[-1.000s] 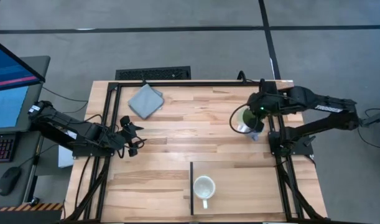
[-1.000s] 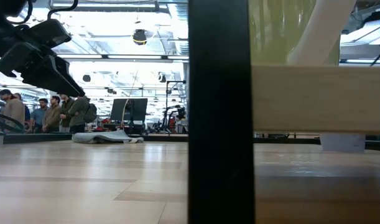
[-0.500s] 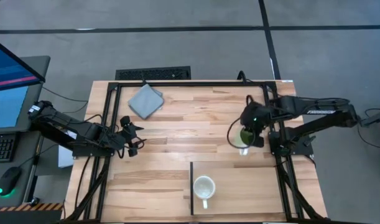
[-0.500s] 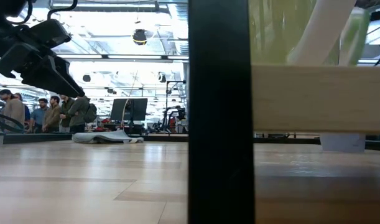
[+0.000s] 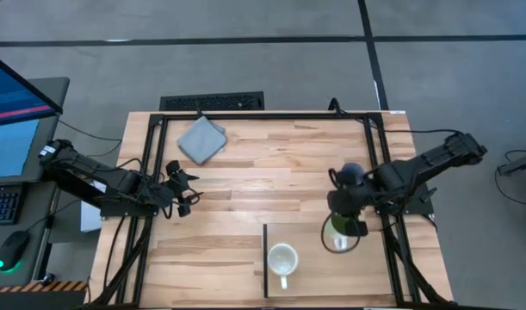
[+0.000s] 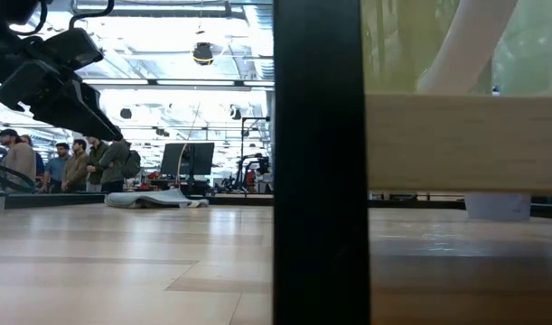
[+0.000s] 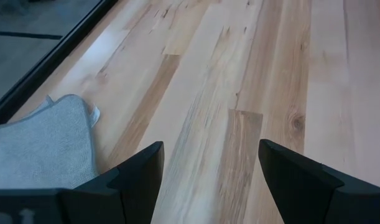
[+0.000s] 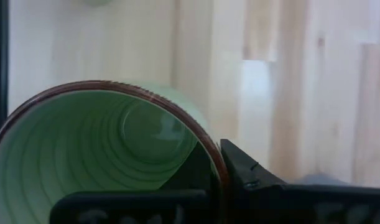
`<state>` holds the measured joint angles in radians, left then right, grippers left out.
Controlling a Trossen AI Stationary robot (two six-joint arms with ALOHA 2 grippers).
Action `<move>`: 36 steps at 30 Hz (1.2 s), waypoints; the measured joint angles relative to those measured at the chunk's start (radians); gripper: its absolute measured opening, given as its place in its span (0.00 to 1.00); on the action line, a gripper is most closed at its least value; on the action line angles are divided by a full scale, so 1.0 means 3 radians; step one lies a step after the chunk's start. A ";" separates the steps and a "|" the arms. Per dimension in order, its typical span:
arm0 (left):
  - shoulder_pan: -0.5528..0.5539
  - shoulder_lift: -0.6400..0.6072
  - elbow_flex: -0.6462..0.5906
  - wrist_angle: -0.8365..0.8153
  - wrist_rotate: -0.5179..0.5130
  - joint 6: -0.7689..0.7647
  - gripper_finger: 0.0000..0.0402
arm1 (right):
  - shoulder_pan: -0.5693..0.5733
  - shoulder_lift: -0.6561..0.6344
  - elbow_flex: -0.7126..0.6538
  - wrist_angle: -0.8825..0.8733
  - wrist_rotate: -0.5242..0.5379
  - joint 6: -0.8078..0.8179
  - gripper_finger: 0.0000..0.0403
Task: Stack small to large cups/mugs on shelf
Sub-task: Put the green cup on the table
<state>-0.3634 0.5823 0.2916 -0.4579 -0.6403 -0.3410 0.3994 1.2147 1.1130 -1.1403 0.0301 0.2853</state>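
My right gripper (image 5: 342, 226) is shut on the bright green mug (image 5: 336, 238), above the right part of the light-wood shelf (image 5: 366, 267). In the right wrist view the green mug (image 8: 102, 149) shows its open mouth and brown rim. The cream-white mug (image 5: 282, 258) stands upright on the shelf, next to its dark strip (image 5: 265, 258). The blue-grey mug (image 5: 350, 174) sits on the table just beyond my right gripper. My left gripper (image 5: 187, 185) waits open at the table's left, its fingers (image 7: 140, 171) holding nothing. My right gripper pinches the green mug's wall at the rim (image 8: 217, 165), one finger inside the mug and one finger (image 8: 245, 174) outside. The fingers come from above, pointing steeply down. The mug hangs below them with its mouth up, over the shelf.
A folded grey cloth (image 5: 201, 139) lies at the far left of the table, near my left gripper. A black frame (image 5: 245, 114) runs along the table's edges. In the low view the shelf's dark strip (image 6: 316, 162) blocks the middle, and people stand far behind.
My right gripper has carried the green mug from the table's far right toward the near edge and somewhat down, to a place over the shelf. It has tipped to point more steeply down and stayed shut on the mug.
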 joint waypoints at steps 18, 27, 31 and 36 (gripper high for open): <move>0.0000 0.0000 0.0000 0.0000 0.0025 -0.0379 0.63 | 0.0435 0.0642 0.0117 0.0263 -0.0171 0.0367 0.06; 0.0000 0.0001 0.0000 -0.0002 0.0029 -0.0398 0.63 | 0.0530 0.1017 0.0479 0.0247 -0.0286 0.0364 0.06; 0.0001 0.0000 0.0000 -0.0003 0.0032 -0.0484 0.63 | 0.0530 0.1101 0.0493 0.0262 -0.0288 0.0419 0.06; 0.0000 0.0000 0.0000 -0.0021 0.0073 -0.0538 0.63 | 0.0528 0.1229 0.0493 0.0265 -0.0287 0.0532 0.06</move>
<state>-0.3632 0.5823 0.2916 -0.4642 -0.6185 -0.5025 0.5579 1.5833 1.2610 -1.0609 -0.0559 0.4450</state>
